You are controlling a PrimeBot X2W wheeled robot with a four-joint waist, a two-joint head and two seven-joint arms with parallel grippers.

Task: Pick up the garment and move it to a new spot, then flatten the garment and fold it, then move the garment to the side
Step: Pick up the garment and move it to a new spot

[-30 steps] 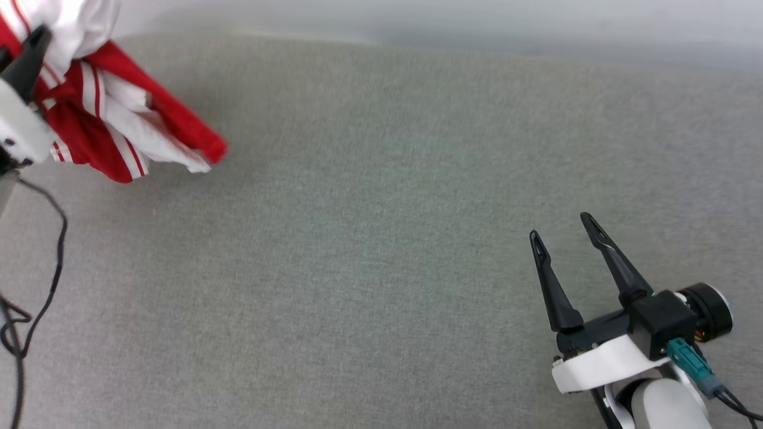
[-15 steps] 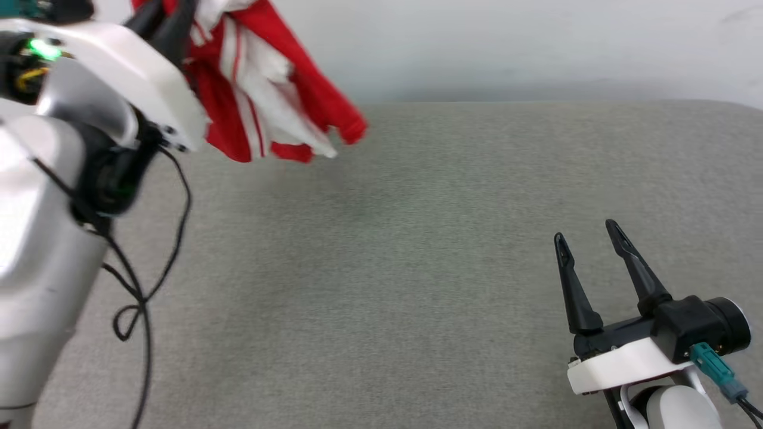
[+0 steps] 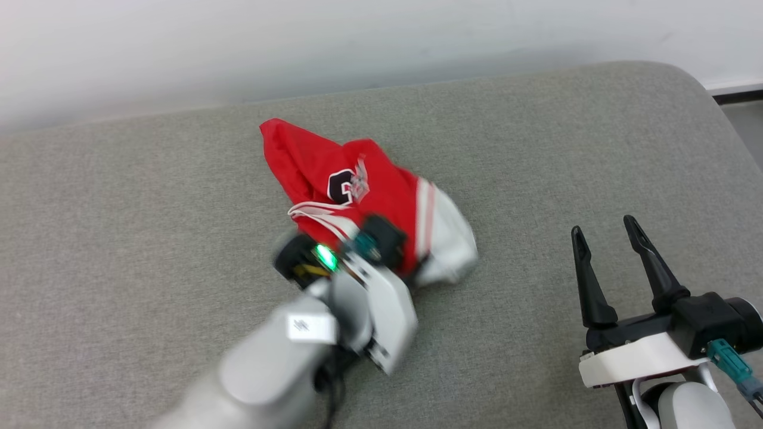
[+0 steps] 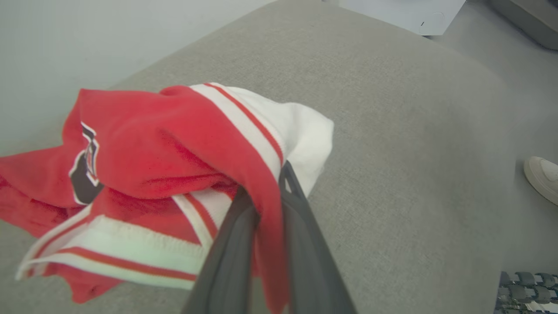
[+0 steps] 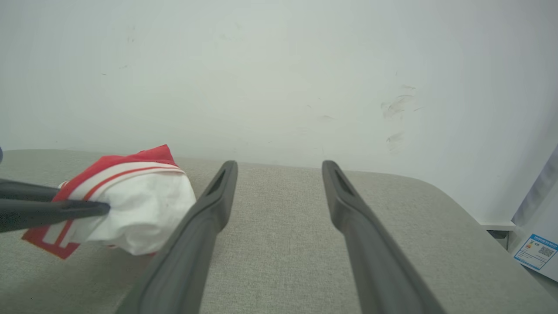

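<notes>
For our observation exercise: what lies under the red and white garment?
The grey cushioned surface lies under the garment. The left fingers pinch a fold; whatever else the heap covers is hidden.

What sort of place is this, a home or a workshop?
Probably an indoor test room rather than a home. A wide grey fabric-covered padded bench stands against a bare, scuffed white wall, a crumpled red-and-white jersey shirt is on it, and a person's white shoe stands on the floor beside.

Red garment (image 3: 310, 161) with white sleeve, red-and-white striped trim and black-and-white lettering on a grey fabric surface (image 3: 119, 196), white wall (image 3: 357, 36) behind; right gripper (image 3: 602, 224) black-fingered on a white mount (image 3: 632, 363)
</notes>
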